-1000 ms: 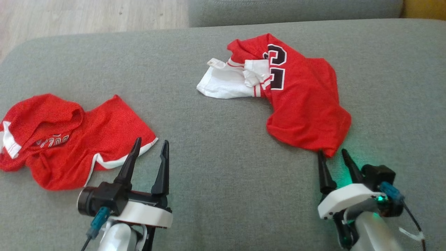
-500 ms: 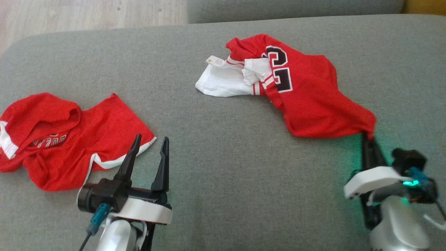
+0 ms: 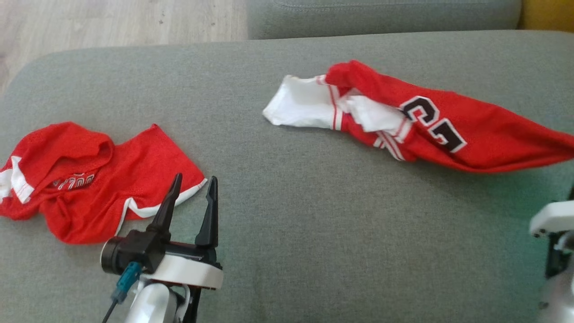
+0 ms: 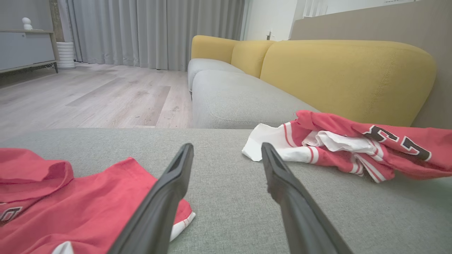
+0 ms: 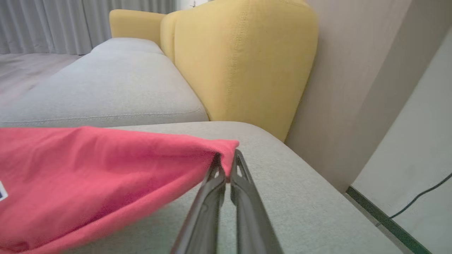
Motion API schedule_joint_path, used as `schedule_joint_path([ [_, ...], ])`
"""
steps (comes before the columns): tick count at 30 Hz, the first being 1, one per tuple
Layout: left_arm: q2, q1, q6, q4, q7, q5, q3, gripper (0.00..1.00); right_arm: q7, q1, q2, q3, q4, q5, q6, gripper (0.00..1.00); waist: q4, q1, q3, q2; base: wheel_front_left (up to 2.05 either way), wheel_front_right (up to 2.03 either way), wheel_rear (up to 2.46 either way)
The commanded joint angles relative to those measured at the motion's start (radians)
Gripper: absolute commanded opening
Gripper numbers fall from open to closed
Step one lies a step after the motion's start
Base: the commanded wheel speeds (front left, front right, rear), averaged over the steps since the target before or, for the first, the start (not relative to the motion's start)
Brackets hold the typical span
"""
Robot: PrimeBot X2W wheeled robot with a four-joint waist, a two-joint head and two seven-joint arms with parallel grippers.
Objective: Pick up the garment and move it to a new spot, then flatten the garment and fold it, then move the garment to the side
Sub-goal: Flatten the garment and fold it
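Note:
A red and white garment (image 3: 439, 130) with a black number lies stretched toward the right edge of the grey cushion (image 3: 291, 215); it also shows in the left wrist view as the garment (image 4: 353, 144). My right gripper (image 5: 226, 160) is shut on a red corner of the garment (image 5: 106, 169), lifted off the cushion. In the head view the pale right wrist (image 3: 551, 220) sits at the right edge. My left gripper (image 3: 193, 184) stands open above the cushion, just right of a second red garment (image 3: 80, 179), nothing between its fingers (image 4: 176, 176).
The second red garment (image 4: 70, 208) lies crumpled at the cushion's left. Yellow sofa backs (image 4: 346, 77) and another grey seat (image 4: 233, 98) stand beyond. Wooden floor (image 3: 112, 22) lies past the far edge. A wall and cable (image 5: 416, 194) lie right of the cushion (image 5: 317, 197).
My right gripper shut on the garment's lower red corner and pulled it rightward, stretching the garment out long. The left gripper stayed put. The camera shifted slightly.

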Motion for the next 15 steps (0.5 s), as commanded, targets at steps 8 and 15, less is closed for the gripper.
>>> schedule_joint_path([
  [8, 0.001, -0.020, 0.014, -0.030, -0.010, -0.016, 0.023, 1.00, -0.011, -0.056, 0.002, 0.036, -0.007, -0.004, 0.008, 1.00, -0.001, 0.0000, -0.013, 0.0000, 0.00, 0.00, 0.00],
  [15, 0.001, -0.015, 0.016, -0.036, -0.010, -0.017, 0.025, 1.00, -0.011, 0.026, 0.002, 0.321, -0.082, 0.228, 0.008, 1.00, -0.018, 0.0000, -0.030, 0.0000, 0.00, 0.00, 0.00],
])
